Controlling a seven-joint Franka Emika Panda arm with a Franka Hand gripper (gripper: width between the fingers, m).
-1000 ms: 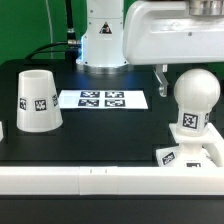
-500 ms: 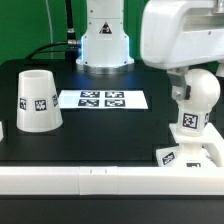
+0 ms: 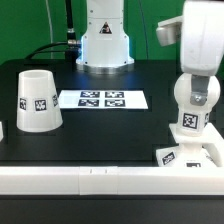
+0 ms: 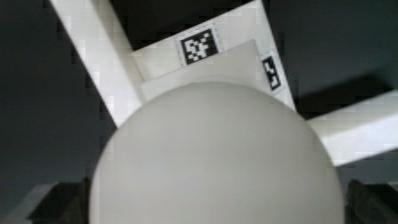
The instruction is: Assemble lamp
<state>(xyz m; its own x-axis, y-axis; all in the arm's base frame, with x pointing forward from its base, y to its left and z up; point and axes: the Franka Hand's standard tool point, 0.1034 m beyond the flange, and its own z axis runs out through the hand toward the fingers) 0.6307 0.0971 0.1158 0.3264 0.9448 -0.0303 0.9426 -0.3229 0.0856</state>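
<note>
The lamp's bulb [image 3: 194, 98] stands upright on the flat square base [image 3: 195, 156] at the exterior view's front right. My gripper [image 3: 198, 72] hangs straight over the bulb's round head, its fingers hard to make out there. In the wrist view the bulb head [image 4: 217, 160] fills the frame, with the dark fingertips [image 4: 64, 202] showing far apart on either side of it, open. I cannot tell whether they touch it. The tagged base [image 4: 178, 55] lies beyond the bulb. The tapered shade [image 3: 36, 100] stands alone at the exterior view's left.
The marker board [image 3: 102, 99] lies flat in the middle of the black table. The arm's pedestal [image 3: 105, 45] stands behind it. A white rail [image 3: 90, 178] runs along the front edge, close to the base.
The gripper has turned well around, staying over the bulb's head. The lamp parts have not moved.
</note>
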